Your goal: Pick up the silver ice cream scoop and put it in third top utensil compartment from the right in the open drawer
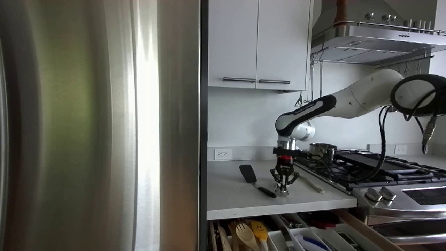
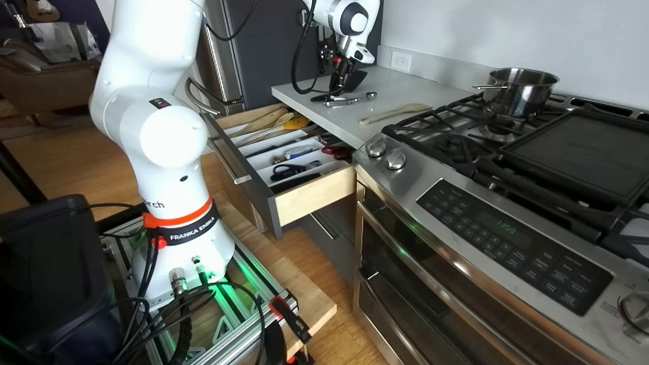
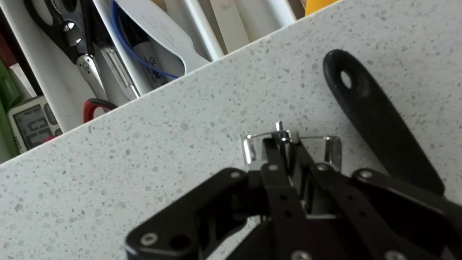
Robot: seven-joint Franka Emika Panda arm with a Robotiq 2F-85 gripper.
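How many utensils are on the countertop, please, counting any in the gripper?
3: a silver ice cream scoop in the gripper, a black spatula lying beside it, and a wooden utensil nearer the stove. Others may be hidden behind the gripper.

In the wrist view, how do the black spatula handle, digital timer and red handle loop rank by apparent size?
Visible parts only, largest first:
1. Black spatula handle
2. Digital timer
3. Red handle loop

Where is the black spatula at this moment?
In an exterior view, the black spatula lies on the countertop, just left of the claw; in the wrist view, its handle is right of the silver ice cream scoop.
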